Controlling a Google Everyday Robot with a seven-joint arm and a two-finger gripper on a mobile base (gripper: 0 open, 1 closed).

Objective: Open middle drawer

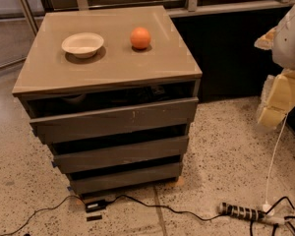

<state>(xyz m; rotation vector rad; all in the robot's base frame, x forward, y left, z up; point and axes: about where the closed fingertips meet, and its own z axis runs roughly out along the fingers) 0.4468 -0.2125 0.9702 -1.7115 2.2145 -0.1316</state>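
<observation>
The grey-brown cabinet (pixel 108 68) stands in the middle of the camera view with three handleless fronts. The middle drawer (pixel 120 154) is the mid-sized front, below the larger front with a small white scratch (pixel 115 121) and above the narrowest front (pixel 125 177). Each front has a dark gap above it. My gripper (pixel 278 102), cream-coloured under the white arm (pixel 291 36), hangs at the right edge of the view. It is well to the right of the cabinet, about level with the top front, and touches nothing.
A white bowl (pixel 82 44) and an orange (pixel 140 38) sit on the cabinet top. A power strip (pixel 242 212) and black cables (pixel 137 203) lie on the speckled floor in front. A dark wall with a railing runs behind.
</observation>
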